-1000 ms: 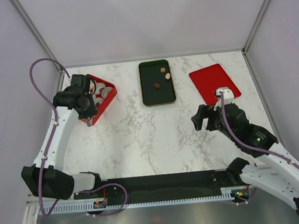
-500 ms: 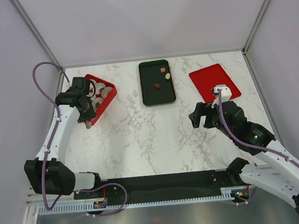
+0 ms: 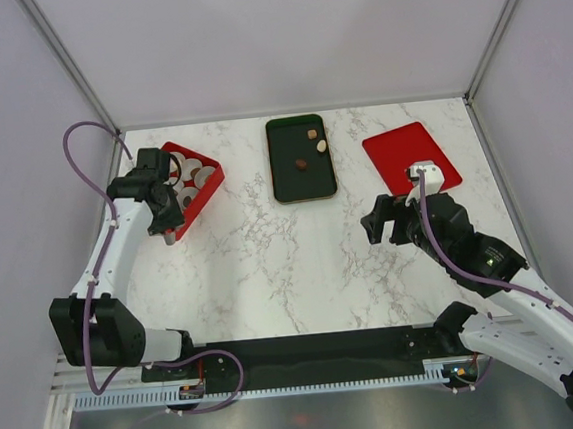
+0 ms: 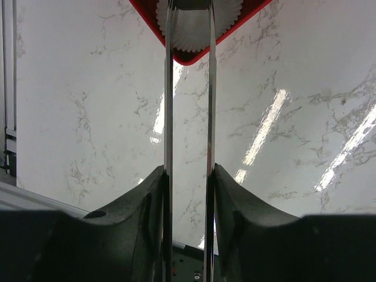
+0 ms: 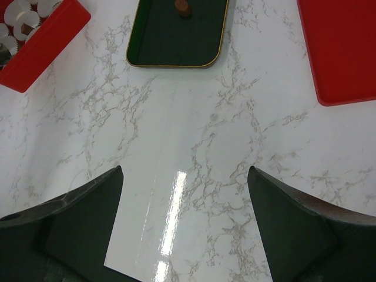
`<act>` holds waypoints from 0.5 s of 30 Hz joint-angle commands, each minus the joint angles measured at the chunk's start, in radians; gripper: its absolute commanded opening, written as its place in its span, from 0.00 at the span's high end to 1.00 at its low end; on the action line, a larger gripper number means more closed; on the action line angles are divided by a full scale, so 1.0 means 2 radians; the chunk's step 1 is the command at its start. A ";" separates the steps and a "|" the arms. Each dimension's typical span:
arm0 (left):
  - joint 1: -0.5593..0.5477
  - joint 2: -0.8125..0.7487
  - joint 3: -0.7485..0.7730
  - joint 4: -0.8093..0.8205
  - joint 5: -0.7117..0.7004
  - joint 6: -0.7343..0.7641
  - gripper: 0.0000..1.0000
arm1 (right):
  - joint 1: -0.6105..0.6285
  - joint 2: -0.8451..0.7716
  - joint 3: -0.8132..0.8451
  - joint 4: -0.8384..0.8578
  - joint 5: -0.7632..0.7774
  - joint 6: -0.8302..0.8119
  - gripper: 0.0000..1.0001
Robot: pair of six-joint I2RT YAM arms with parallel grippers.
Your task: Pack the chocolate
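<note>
At 12 o'clock sits tray point(image 3: 289, 182), at 10 o'clock box point(image 3: 203, 200). Empty right gripper point(image 5: 185, 173) gapes; left gripper point(image 4: 189, 173) clamps tongs point(image 4: 169, 88) over box corner. Three chocolate point(image 3: 301, 163) pieces on tray: 11 o'clock of right (nearer), 2 o'clock of left.

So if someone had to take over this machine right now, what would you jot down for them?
Left gripper: shut on the metal tongs, whose blades reach over a paper cup at a corner of the red box. The tips are out of view, so any load is unknown.
Right gripper: open, empty, hovering over the table.
Done: some brown pieces seem to sit in the box's cups.
Left: three pieces of chocolate lie on the green tray. The red lid lies flat, far right, probably for closing the box.
</note>
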 commanded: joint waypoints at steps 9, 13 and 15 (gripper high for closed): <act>0.003 0.005 -0.002 0.016 0.005 0.001 0.56 | 0.000 -0.004 0.005 0.028 -0.006 0.000 0.04; 0.002 0.005 -0.004 0.013 0.005 0.002 0.54 | 0.001 -0.007 0.003 0.027 -0.006 0.002 0.04; 0.002 0.006 -0.004 0.013 0.005 0.002 0.53 | 0.000 -0.006 0.004 0.028 -0.007 0.002 0.04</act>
